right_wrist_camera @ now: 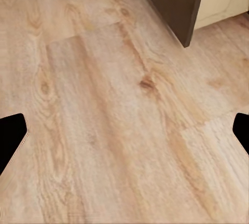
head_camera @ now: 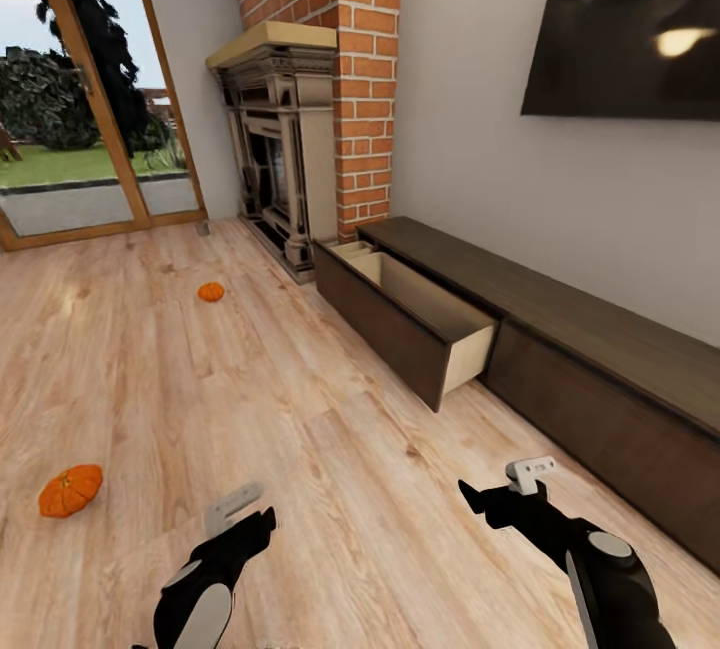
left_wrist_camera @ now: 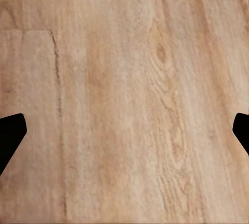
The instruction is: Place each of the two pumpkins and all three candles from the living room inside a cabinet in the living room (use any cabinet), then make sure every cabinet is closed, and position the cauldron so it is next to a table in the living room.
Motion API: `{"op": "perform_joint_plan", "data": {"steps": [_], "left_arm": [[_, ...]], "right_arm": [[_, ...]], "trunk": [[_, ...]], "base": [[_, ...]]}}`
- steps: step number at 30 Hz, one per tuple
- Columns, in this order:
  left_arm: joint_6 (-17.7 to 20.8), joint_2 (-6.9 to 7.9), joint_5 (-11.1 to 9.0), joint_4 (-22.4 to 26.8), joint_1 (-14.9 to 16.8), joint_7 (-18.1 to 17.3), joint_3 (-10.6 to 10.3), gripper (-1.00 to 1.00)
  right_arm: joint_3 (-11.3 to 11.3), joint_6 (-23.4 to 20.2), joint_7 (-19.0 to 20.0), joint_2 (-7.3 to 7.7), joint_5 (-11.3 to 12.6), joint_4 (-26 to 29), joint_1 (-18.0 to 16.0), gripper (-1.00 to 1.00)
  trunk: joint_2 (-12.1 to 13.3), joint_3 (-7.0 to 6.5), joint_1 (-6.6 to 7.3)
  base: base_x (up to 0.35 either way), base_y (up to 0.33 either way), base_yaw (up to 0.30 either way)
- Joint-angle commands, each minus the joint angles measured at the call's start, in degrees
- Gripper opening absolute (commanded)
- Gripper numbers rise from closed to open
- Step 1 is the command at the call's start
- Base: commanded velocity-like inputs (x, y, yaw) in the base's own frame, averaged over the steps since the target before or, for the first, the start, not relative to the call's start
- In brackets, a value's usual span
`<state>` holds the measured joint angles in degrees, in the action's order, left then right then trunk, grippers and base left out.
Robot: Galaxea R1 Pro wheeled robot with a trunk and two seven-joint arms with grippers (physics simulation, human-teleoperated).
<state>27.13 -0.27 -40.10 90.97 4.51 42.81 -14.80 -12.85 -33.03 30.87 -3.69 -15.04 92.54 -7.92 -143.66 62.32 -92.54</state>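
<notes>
in the head view, two bright-orange ribbed pumpkins lie on the pale wooden floor [head_camera: 250,399]: the nearer pumpkin [head_camera: 70,490] sits at the view's left, ahead of the left arm, squat and deeply grooved, and the farther pumpkin [head_camera: 210,292] rests well beyond it, near the fireplace [head_camera: 280,149], looking smaller and rounder. the cabinet [head_camera: 600,369] is a long low dark-brown unit running along the white wall under a dark wall screen [head_camera: 630,19]; its drawer [head_camera: 410,314] at the fireplace end stands pulled out, showing a pale wood interior with a divider near its far end, and nothing can be seen lying in the part of it that shows. the other fronts look flat and shut. the fireplace has a dark ornate surround with a pale mantel, set against a red brick chimney [head_camera: 345,79], and a glass door with a wooden frame [head_camera: 90,79] opens onto a lawn. the left gripper [head_camera: 245,519] and the right gripper [head_camera: 500,494] both hang low over bare floor, apart from every object. in the left wrist view, the left gripper [left_wrist_camera: 124,133] is spread wide, its black fingertips [left_wrist_camera: 10,136] at the two edges with only floor planks between them. in the right wrist view, the right gripper [right_wrist_camera: 124,133] is likewise spread wide and holds nothing, and the dark corner of the open drawer [right_wrist_camera: 176,1] with its pale side shows beyond it.
</notes>
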Motion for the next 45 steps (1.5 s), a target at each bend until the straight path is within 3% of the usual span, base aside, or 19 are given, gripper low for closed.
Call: {"op": "perform_joint_plan", "data": {"steps": [1,14,16,27,45], "left_arm": [[-0.41,0.07,-0.28,0.04,0.06,0.62,-0.06,1.0],[-1.93,-0.07,-0.5,-1.35,-0.2,0.28,0.71,1.0],[-3.66,0.12,-0.66,-1.48,-0.21,0.24,0.64,1.0],[-3.98,0.18,-0.6,-1.58,-0.21,0.31,0.54,1.0],[-4.06,-0.18,-0.33,-2.29,-0.21,0.35,0.74,1.0]], "right_arm": [[-0.15,0.48,0.52,-0.07,-0.6,0.1,0.08,1.0],[-0.16,1.56,0.42,-0.03,-0.6,0.1,0.2,1.0],[-0.08,1.64,0.42,-0.03,-0.61,0.1,0.21,1.0],[1.57,1.64,0.42,0.07,-0.61,0.1,0.25,1.0],[2.08,1.65,0.42,0.08,-0.61,0.1,0.28,1.0]], "trunk": [[-0.02,0.05,0.01],[-0.02,0.05,0.01],[-0.02,0.05,0.01],[-0.02,0.05,0.01],[-0.02,0.05,0.01]], "base": [[0.0,0.0,0.3],[-0.098,0.075,0.3],[-0.223,0.231,0.3],[-0.194,0.258,0.3],[-0.281,0.19,0.3]]}}
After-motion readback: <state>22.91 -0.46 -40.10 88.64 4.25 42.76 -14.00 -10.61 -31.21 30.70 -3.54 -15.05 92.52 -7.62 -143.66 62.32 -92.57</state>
